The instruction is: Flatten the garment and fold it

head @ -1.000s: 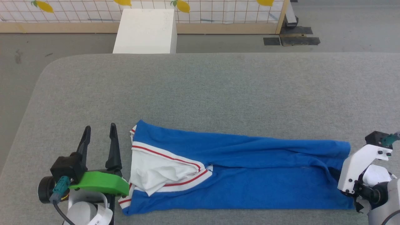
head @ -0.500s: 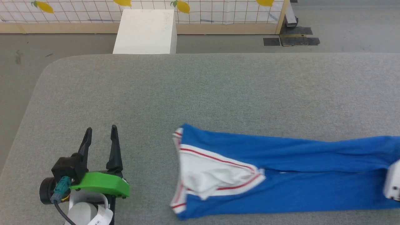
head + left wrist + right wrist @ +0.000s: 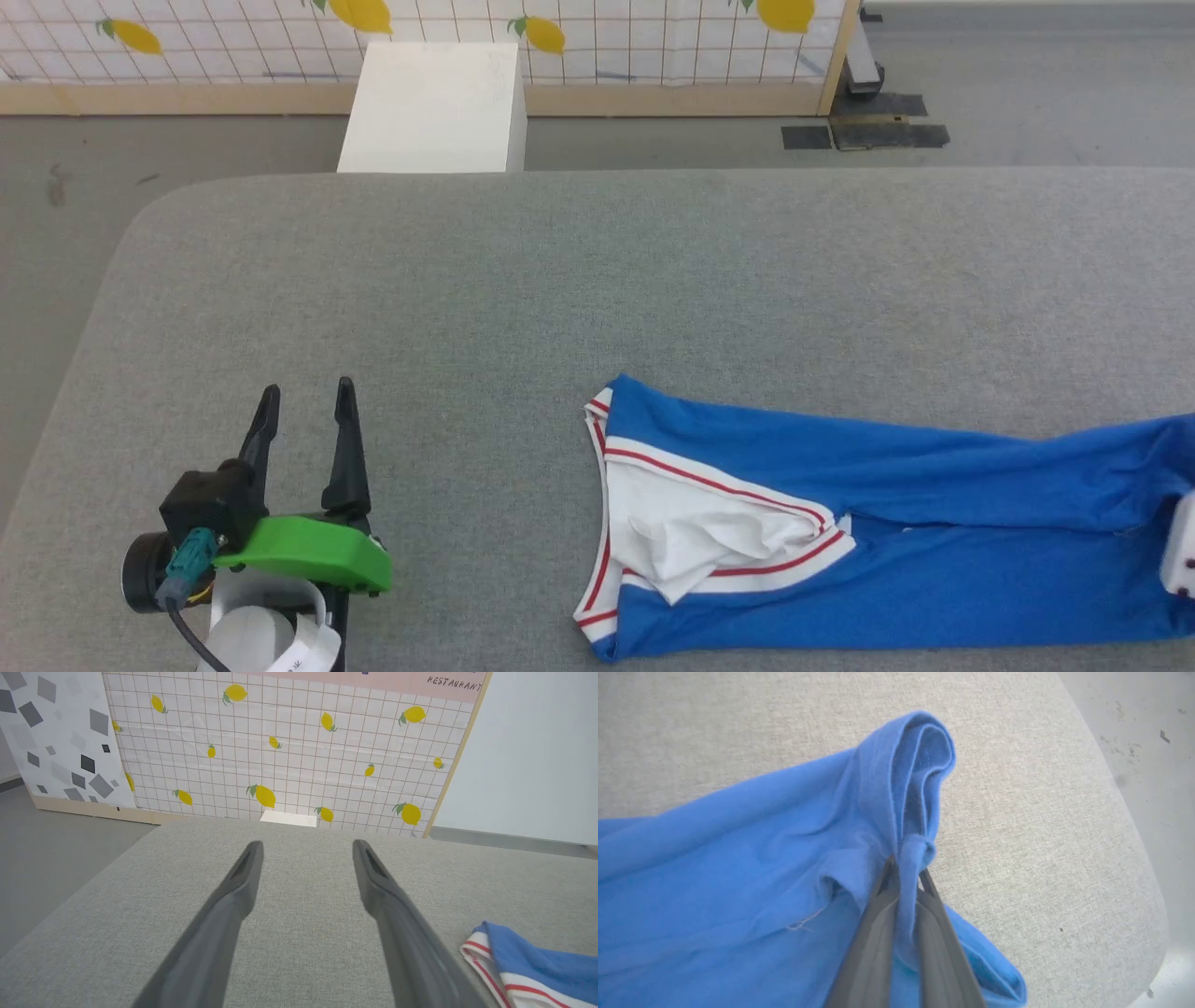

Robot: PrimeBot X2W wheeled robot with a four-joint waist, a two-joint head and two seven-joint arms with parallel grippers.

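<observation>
On grey cloth (image 3: pixel 1017 812), right tool (image 3: pixel 906 868) pinches bunched garment (image 3: pixel 738 858).

Grey fabric-covered table (image 3: pixel 597 280) with a rounded far left corner, standing on a grey floor (image 3: pixel 1027 84). Beyond its far edge: a white rectangular box (image 3: pixel 429 103), a white grid-lined backdrop (image 3: pixel 653 37) printed with yellow lemons and set in a pale wooden frame (image 3: pixel 672 98), and dark flat patches (image 3: pixel 864 135) on the floor by the frame's right post. In the left wrist view, a white panel (image 3: pixel 56 737) scattered with grey squares adjoins the backdrop's left side, "RESTAURANT" lettering (image 3: pixel 452 681) sits above the backdrop, and a plain white wall (image 3: pixel 537 756) lies to its right.
</observation>
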